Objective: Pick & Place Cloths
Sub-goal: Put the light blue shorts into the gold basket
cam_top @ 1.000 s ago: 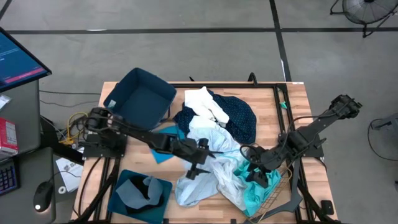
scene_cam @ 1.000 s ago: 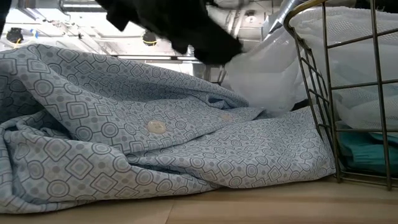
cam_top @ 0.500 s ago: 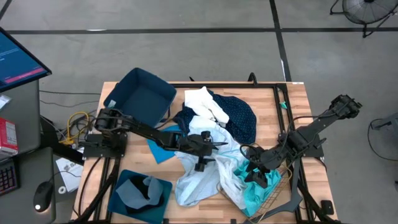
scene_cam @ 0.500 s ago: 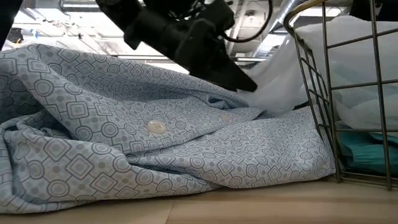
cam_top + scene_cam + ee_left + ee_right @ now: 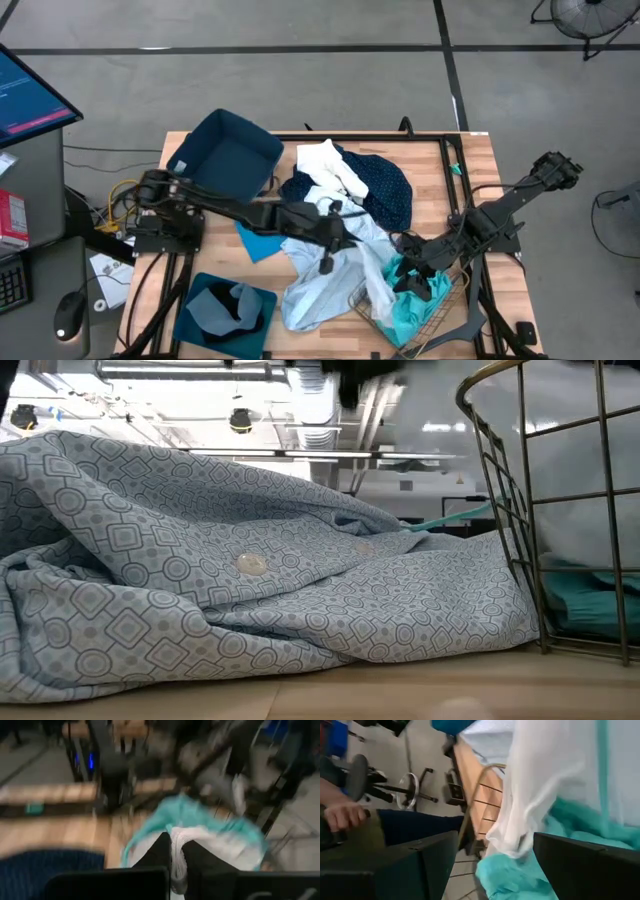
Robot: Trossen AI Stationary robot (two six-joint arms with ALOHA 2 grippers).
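A heap of cloths lies mid-table: a pale blue patterned shirt (image 5: 315,295) (image 5: 250,590), a navy dotted one (image 5: 385,190), a white one (image 5: 330,165) and a cyan one (image 5: 405,315) (image 5: 590,610) in the wire basket (image 5: 520,510). My left gripper (image 5: 340,232) (image 5: 177,865) is above the heap, shut on a thin white cloth (image 5: 372,275) that runs down toward the basket. My right gripper (image 5: 412,272) (image 5: 495,860) stands open over the cyan cloth at the basket; the white cloth (image 5: 545,785) hangs ahead of its spread fingers. My left gripper pinches a bunched fold of the white cloth (image 5: 178,845) between its two shut fingers. One layer or several, I cannot tell. The held part is lifted above the heap. The rest trails down slantwise toward the basket, where its lower end (image 5: 385,300) lies.
A dark blue bin (image 5: 230,155) stands at the far left. Another (image 5: 200,300) at the near left holds a grey cloth (image 5: 228,305). A cyan piece (image 5: 262,240) lies flat left of the heap. A person's hand (image 5: 340,815) shows beyond the table.
My left gripper rose out of the low view and is now shut on the white cloth. The white cloth has been drawn up and away from the basket's side, so the low view now shows the room behind. The patterned shirt has stayed put.
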